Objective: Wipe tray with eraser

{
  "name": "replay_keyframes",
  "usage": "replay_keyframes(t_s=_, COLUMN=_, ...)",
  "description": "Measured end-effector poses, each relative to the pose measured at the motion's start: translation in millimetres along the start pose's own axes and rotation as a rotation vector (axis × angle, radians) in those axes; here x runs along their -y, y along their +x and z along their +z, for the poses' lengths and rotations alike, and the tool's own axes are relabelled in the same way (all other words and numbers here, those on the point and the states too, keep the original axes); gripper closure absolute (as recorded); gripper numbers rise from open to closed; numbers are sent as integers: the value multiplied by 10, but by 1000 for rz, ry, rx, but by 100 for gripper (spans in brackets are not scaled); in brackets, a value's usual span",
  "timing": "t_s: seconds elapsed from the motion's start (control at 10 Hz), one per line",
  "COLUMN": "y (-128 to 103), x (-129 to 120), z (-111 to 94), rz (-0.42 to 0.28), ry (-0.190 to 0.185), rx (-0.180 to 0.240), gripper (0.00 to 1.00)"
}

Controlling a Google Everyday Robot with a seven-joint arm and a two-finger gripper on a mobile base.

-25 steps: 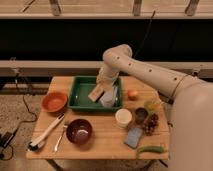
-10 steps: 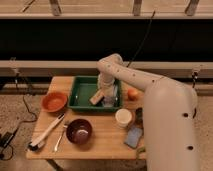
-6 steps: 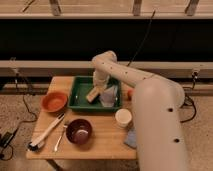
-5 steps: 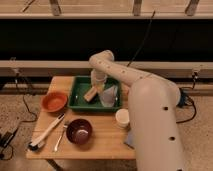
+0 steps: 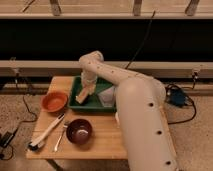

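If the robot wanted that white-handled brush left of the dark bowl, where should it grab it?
Probably mid-handle of the brush, coming straight down with the jaws across it: it lies flat on the table, and the handle is long and thin. Right now the gripper is down in the tray, shut on the eraser.

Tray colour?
Green tray, camera view; the gripper, over its left part, is shut on the tan eraser.

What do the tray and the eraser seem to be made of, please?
The tray looks like plastic: uniform green, smooth moulded sides. The eraser seems wooden, tan and matt, though the look leaves that open. The gripper holds it inside the tray.
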Motion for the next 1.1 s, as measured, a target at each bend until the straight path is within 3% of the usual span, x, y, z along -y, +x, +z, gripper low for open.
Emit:
replay_keyframes(t_s=0.4, y=10, x=-301, z=-37, rz=-18, ry=-27, rx=23, gripper=100)
replay_keyframes(t_s=0.7, y=319, x=-714, z=-140, rz=23, ry=-56, rx=0, gripper=100)
replay_keyframes(t_s=0.9, y=586, x=-937, z=-182, rz=90, ry=-68, rx=-23, gripper=100)
replay_keyframes(t_s=1.1, y=763, x=-984, z=-165, rz=154, ry=-65, rx=-30, gripper=100)
